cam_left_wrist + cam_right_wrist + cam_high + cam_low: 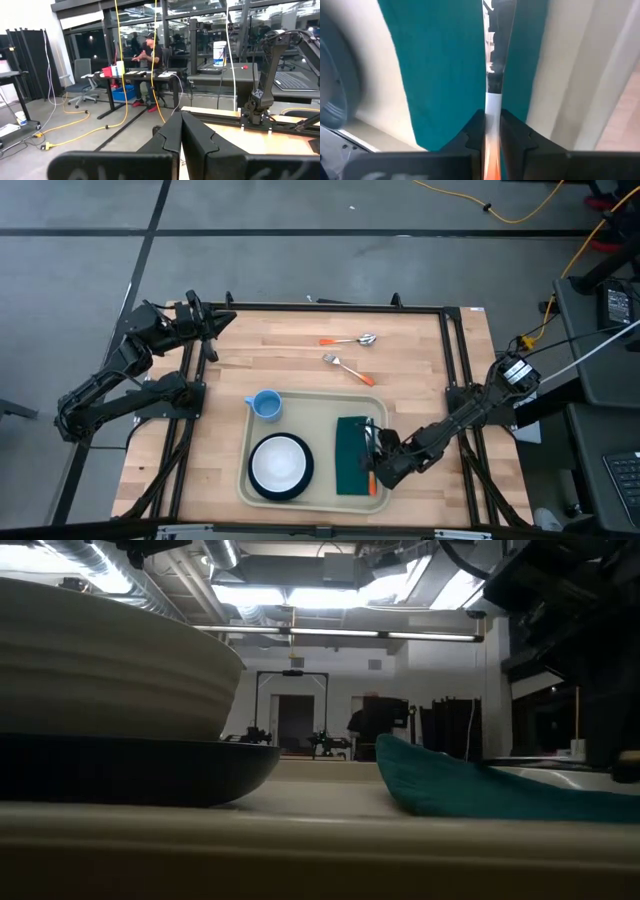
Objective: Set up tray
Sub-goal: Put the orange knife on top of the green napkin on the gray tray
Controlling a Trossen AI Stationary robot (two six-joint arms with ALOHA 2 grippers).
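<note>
High view: evenly lit, sharp, soft shadows only. Low view: dim, strongly backlit by ceiling strip lights (330, 633); near bowl (110, 660) and napkin (470, 785) dark, out of focus. Left wrist view: bright, window glare, fingers (200, 145) blurred in fgd. Right wrist view: very close, soft focus overall, knife (495, 65) blurred, bright glare on tray (575, 75).

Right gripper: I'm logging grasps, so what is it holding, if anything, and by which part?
The right gripper is shut on a utensil, pinching its orange handle, over the green napkin on the tray.
</note>
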